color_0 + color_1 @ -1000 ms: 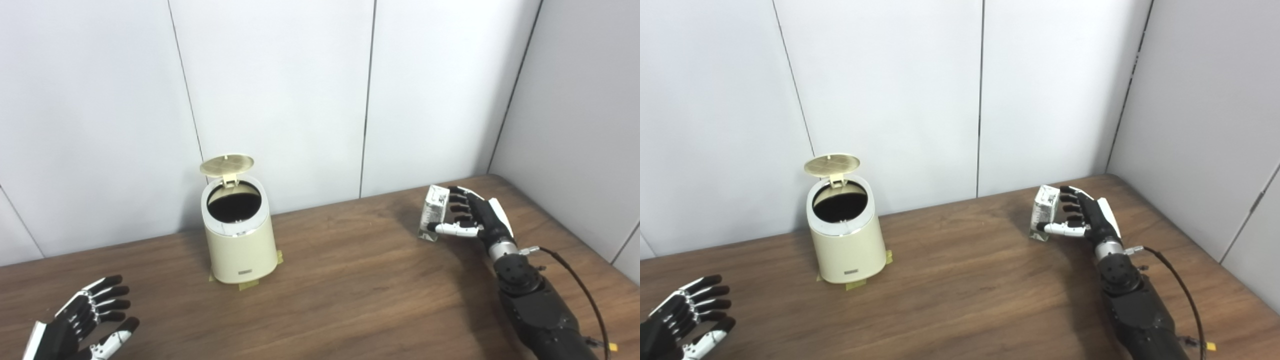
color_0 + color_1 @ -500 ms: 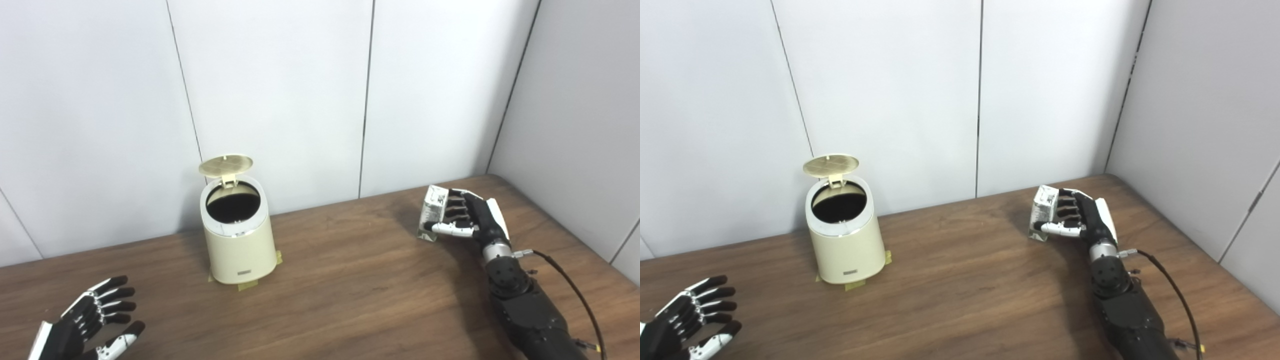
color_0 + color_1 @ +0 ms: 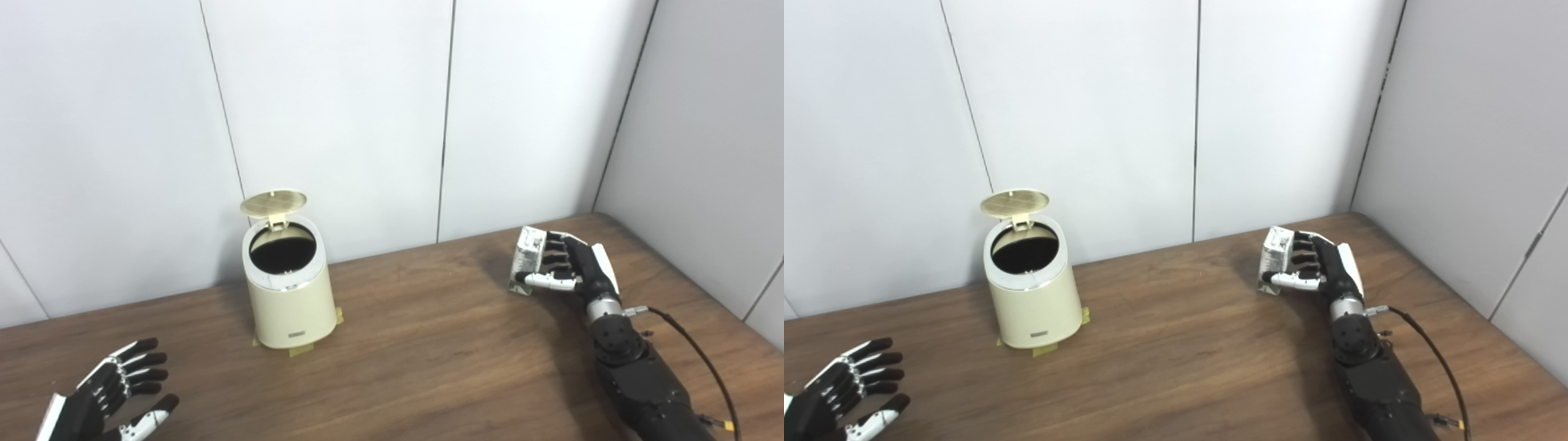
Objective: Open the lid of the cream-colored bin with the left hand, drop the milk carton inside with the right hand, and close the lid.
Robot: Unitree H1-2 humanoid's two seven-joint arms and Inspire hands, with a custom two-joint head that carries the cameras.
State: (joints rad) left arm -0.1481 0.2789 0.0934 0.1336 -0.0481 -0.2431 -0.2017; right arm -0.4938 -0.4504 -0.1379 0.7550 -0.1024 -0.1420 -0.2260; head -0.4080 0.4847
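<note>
— What could we not make out?
— The bin's [image 3: 288,288] dark inside, under its raised lid [image 3: 273,203], well apart from both hands.
— The milk carton [image 3: 528,260]?
— Upright on the worktop [image 3: 429,361], our right hand's [image 3: 572,269] fingers [image 3: 554,251] wrapped around it; our left hand [image 3: 113,398] lay spread, empty.

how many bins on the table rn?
1. The cream bin stands left of centre near the back wall, lid up. The only other thing on the table is the milk carton, in the right hand.

We've got two head cams side by side, angled down at the table [image 3: 429,355], sharing nearly the whole scene.
</note>
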